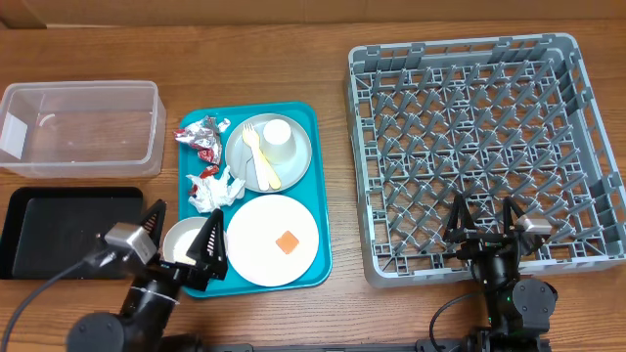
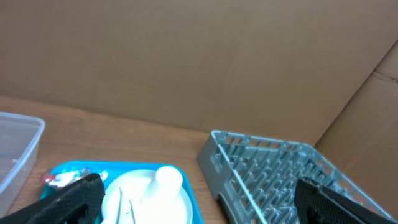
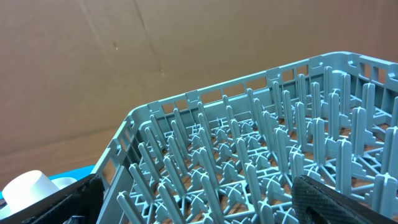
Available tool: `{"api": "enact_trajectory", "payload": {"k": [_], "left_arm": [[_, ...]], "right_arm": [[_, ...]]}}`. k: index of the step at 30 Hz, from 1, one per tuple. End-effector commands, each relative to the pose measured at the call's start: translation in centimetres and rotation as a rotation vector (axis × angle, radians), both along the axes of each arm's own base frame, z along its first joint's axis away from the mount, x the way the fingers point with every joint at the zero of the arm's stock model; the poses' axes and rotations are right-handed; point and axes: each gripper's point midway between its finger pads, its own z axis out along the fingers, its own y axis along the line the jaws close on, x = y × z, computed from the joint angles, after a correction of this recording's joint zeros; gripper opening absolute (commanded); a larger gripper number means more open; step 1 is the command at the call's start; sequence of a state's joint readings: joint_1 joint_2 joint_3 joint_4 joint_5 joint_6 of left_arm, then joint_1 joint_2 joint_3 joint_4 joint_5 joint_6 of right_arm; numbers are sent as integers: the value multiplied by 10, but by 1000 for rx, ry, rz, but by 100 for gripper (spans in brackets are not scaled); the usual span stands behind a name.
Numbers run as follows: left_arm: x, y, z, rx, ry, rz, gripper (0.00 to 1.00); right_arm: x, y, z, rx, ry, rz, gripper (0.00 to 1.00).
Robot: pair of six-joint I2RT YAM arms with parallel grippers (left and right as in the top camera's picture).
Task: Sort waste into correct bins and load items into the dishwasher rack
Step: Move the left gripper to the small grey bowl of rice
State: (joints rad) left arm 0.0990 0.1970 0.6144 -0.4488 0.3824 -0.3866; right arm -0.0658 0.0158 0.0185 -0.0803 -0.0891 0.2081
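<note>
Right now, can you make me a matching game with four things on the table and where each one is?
Things
1. small white cup
2. orange food cube
3. foil wrappers
4. black tray

Places
A. on the pale pink plate
B. on the table, left of the teal tray
C. on the grey-green plate
D. lying on the teal tray, off the plates

Pairs: 1-C, 2-A, 3-D, 4-B

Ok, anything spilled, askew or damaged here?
Nothing spilled off the teal tray or damaged. The mess is on it: foil wrappers and a crumpled napkin lie loose along its left edge, and an orange cube sits on the pale plate.
</note>
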Motion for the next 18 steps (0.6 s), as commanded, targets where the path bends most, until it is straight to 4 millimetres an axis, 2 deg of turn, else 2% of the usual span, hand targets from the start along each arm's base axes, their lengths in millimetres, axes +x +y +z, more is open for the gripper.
{"api": "enact_trajectory", "payload": {"k": [1, 6, 9, 11, 14, 18], "left_arm": [[-1, 0, 21, 70, 49, -8, 100], [-6, -1, 26, 70, 192, -18, 100], [-8, -9, 38, 76, 165, -67, 100], [-10, -13, 40, 89, 161, -93, 100], [-10, -10, 23, 65, 247, -77, 100], [-10, -4, -12, 10, 432, -37, 100]], "right_arm": [[1, -2, -4, -7, 5, -11, 100], [1, -2, -4, -7, 5, -11, 100], [1, -2, -4, -7, 5, -11, 100], [1, -2, -4, -7, 5, -11, 100], [1, -2, -4, -7, 5, -11, 100], [1, -2, -4, -7, 5, -11, 100]]}}
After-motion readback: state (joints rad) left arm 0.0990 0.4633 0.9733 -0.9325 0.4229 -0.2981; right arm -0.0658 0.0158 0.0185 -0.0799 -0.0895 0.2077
